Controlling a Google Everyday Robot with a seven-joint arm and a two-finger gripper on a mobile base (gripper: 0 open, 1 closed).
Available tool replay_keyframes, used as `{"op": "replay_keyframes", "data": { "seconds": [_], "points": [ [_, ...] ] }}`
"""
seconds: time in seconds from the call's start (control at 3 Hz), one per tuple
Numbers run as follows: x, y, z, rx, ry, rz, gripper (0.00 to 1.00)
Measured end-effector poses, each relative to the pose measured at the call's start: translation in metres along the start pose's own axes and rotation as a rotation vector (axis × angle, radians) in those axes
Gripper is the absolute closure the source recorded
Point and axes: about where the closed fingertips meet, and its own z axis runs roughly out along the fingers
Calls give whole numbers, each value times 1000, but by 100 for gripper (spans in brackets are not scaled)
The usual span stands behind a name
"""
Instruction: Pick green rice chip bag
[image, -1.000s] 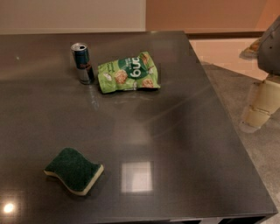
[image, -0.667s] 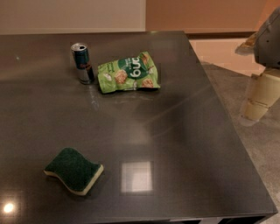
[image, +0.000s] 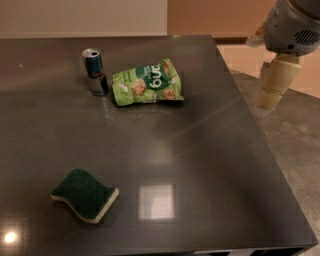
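Note:
The green rice chip bag (image: 148, 83) lies flat on the dark table (image: 200, 150), toward the far side, just right of a can. It is a light-green crinkly pouch with a dark round logo and tan chip pictures. My gripper (image: 270, 100) hangs off the table's right edge, pointing down, well to the right of the bag and apart from it. It holds nothing that I can see. The grey arm housing (image: 295, 25) sits above it at the top right corner.
A slim blue and silver can (image: 95, 71) stands upright right beside the bag's left end. A dark green wavy sponge (image: 84, 194) with a pale underside lies near the front left. The table's right edge runs past the gripper, with grey floor (image: 295, 150) beyond.
The gripper and arm have moved left and upward in the view, closer to the table's right edge. The bag, can and sponge have not moved.

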Motion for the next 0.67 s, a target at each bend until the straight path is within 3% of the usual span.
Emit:
{"op": "replay_keyframes", "data": {
  "seconds": [0.67],
  "points": [
    [-49,-53,24,-7,-37,-80,0]
  ]
}}
